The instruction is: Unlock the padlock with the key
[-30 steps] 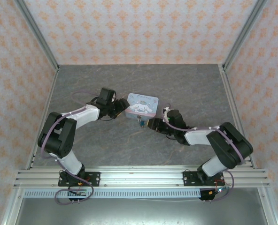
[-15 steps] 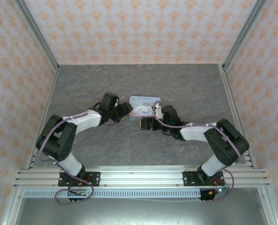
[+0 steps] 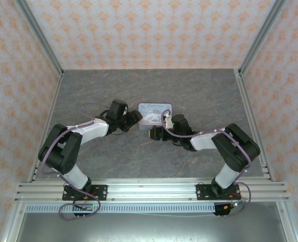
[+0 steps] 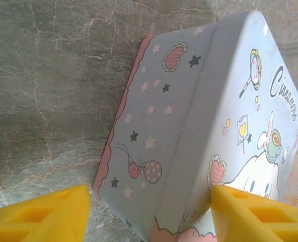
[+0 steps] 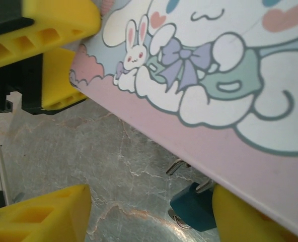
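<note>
Pale blue cartoon-printed tin [image 4: 189, 126], tilted up off the grey marbled table [image 5: 63, 146]. The left gripper [image 4: 149, 201] has one yellow finger on the lid and the other at the underside, clamped across the tin's corner. We note the teal padlock [image 5: 192, 206] hanging under the tin's pink front edge, silver shackle uppermost. The right gripper [image 5: 151, 201] has its fingers spread wide either side of the padlock. One finger [image 5: 249, 217] is just beside it, and the other is well apart.

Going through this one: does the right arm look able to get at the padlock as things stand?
Probably yes. The right pincer is open and the padlock lies between its fingers, close beside one. The tin hides part of the shackle in the right wrist view, which may crowd a grip.
</note>
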Controlling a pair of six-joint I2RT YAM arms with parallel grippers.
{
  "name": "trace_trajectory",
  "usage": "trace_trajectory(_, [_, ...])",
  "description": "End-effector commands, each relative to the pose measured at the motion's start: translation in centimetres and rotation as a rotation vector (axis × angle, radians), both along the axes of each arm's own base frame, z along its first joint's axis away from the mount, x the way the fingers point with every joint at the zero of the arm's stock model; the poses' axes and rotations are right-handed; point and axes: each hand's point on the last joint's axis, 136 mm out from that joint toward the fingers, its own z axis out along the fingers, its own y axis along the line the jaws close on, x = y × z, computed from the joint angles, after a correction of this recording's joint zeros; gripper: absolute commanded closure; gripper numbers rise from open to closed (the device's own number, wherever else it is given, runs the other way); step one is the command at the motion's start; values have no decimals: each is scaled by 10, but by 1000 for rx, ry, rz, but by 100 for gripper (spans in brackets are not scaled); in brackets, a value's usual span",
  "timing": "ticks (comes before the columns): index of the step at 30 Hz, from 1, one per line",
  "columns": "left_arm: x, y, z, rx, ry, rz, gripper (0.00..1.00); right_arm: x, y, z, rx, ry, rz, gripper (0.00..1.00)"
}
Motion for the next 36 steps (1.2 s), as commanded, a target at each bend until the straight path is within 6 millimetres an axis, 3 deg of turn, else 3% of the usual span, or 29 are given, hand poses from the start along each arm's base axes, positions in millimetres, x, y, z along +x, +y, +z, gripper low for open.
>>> trace_trajectory(1, [-27,11,-28,70,114,10,36,5,1,8,41,-50,3,38])
trace_trajectory(7, [-26,11,-26,68,111,11,36,7,0,9,51,-49,7,44])
trace_trajectory(13, [-27,11,-27,68,113,12,36,10,-5,-5,4,-28,-16,40])
trace_trajectory(20, [-26,10,-26,66,110,12,36,11,7,-4,71,-32,23,40])
trace_trajectory(36, [-26,9,-28,67,114,12,36,14,-2,-3,98,-55,-15,67])
